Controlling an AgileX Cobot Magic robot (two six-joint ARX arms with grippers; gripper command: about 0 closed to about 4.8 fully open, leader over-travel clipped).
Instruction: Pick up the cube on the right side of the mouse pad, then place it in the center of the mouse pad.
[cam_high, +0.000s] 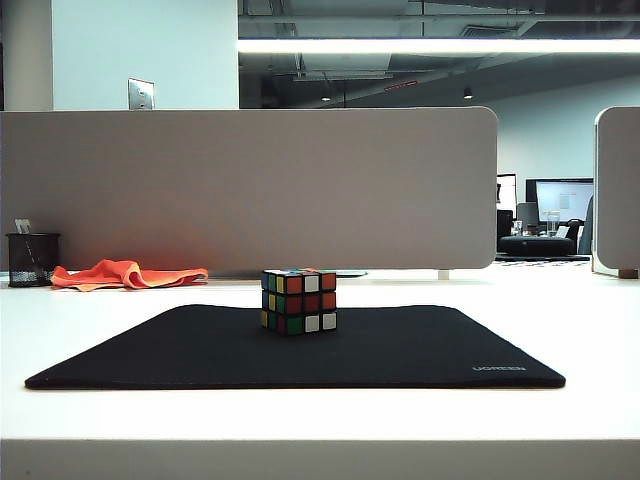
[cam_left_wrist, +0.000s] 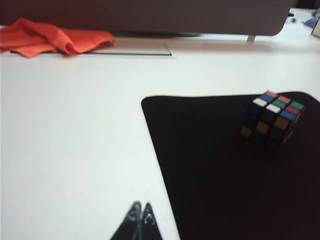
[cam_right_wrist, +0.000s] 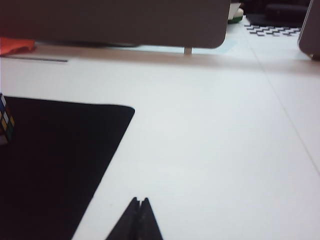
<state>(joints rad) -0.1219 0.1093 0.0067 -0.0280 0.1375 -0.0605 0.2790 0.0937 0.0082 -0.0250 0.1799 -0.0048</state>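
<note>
exterior: small puzzle cube with a black frame and coloured stickers (cam_high: 299, 301) sits about mid-width on the large flat black mouse pad (cam_high: 400, 350), toward its far edge; white bench (cam_high: 300, 410); neither of my arms shows here.
left wrist: my left end effector (cam_left_wrist: 140, 214), tips together, nothing held, hangs over bare bench beside the pad's edge; cube well apart.
right wrist: my right end effector (cam_right_wrist: 139, 204), tips pressed together, empty, over bench off the pad's other side.
step: looks placed; to do it well, stay clear, don't nudge cube.
</note>
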